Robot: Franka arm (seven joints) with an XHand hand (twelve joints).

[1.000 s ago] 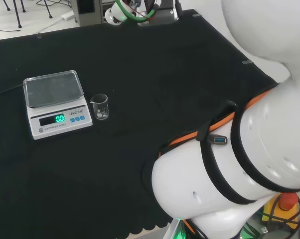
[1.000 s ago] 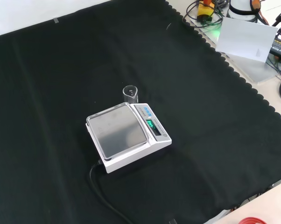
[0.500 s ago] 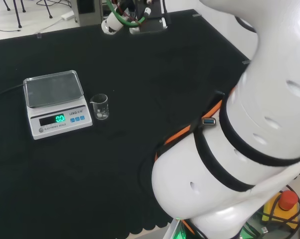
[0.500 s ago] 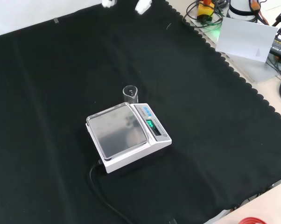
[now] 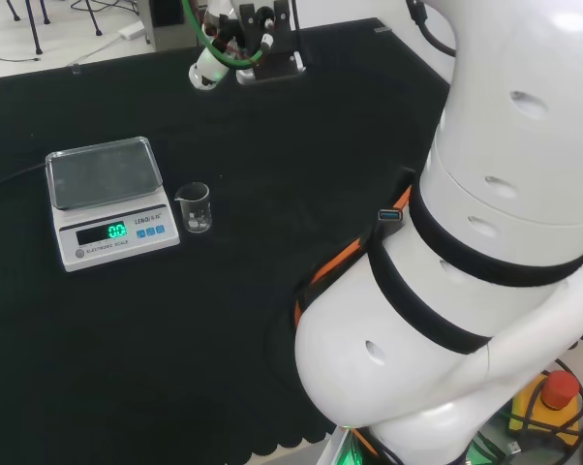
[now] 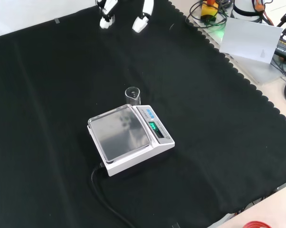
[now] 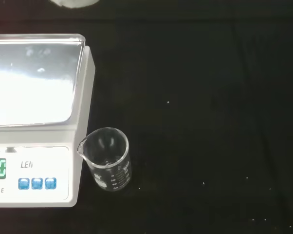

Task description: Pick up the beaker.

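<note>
A small clear glass beaker (image 5: 194, 206) stands upright on the black cloth, right beside the white scale (image 5: 107, 199). In the front view the beaker (image 6: 132, 95) is just behind the scale's far corner. The wrist view shows the beaker (image 7: 107, 158) with its spout and printed marks, and it looks empty. The hand (image 6: 143, 14) hangs at the top of the front view, well away from the beaker, its fingers (image 6: 106, 15) straight and apart, holding nothing. In the head view the hand (image 5: 204, 70) is at the far edge of the cloth.
The scale (image 6: 128, 135) has a steel pan, a lit green display and a black cable (image 6: 105, 194) running toward the front edge. A white box (image 6: 250, 38) and cables lie beyond the cloth's scalloped right edge. The arm's white links (image 5: 485, 242) take up the head view's right.
The hand has come down into the front view from its top edge. The arm's links have swung upright in the head view. Beaker and scale have not moved.
</note>
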